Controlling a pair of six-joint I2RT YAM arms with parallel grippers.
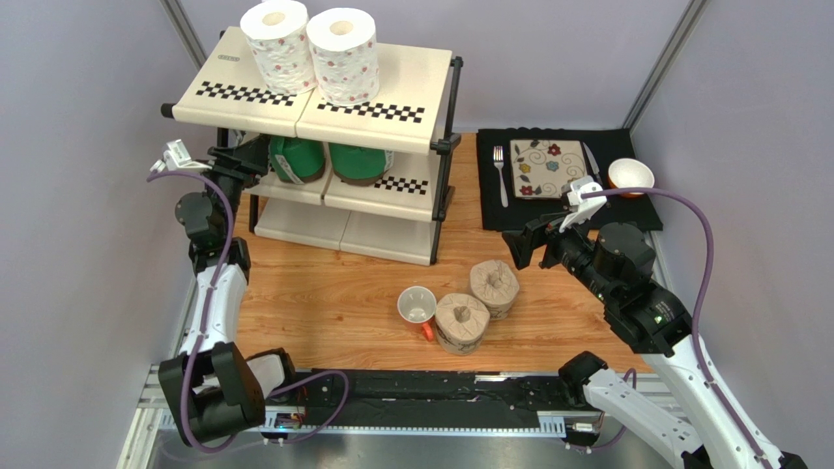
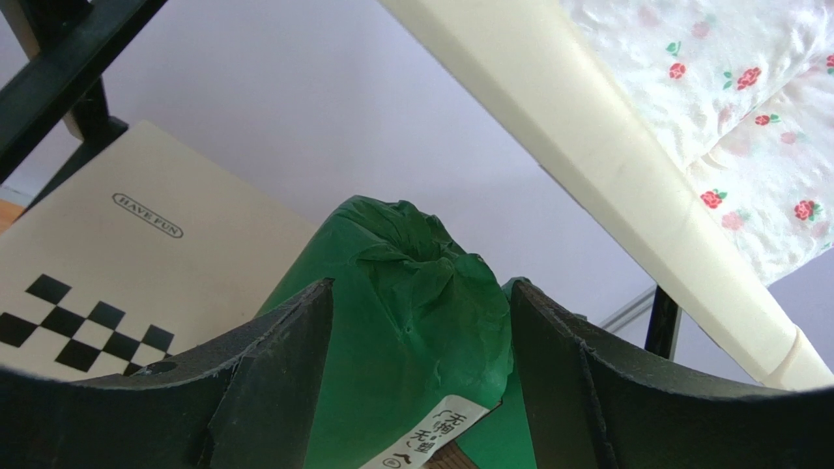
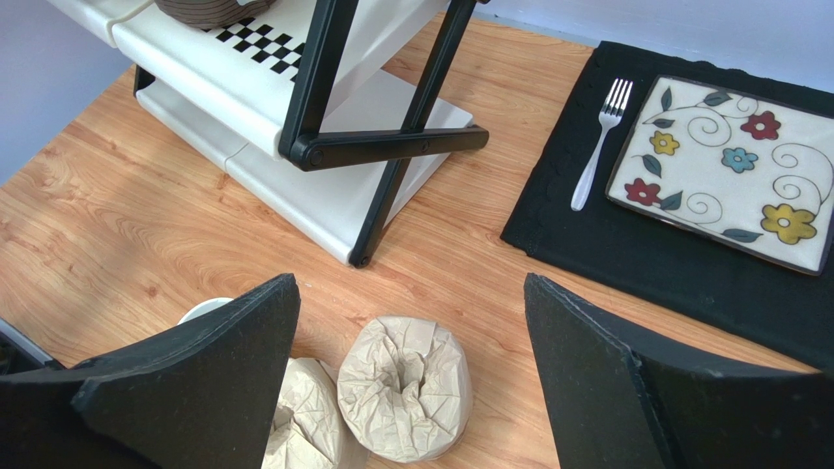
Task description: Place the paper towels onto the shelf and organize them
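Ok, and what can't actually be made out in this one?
- Left wrist view: the left end effector flanks a green roll; gripping or merely touching is unclear, and the frame's bottom edge cuts off the roll's label.
- Top view: the top tier of the shelf hides the upper parts of both green rolls.
- Right wrist view: a finger of the right end effector covers most of the mug and part of one tan roll.

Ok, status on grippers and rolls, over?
Left gripper straddling green roll on middle shelf, grip unclear. Right gripper open, facing two tan rolls on table. Mug beside them.
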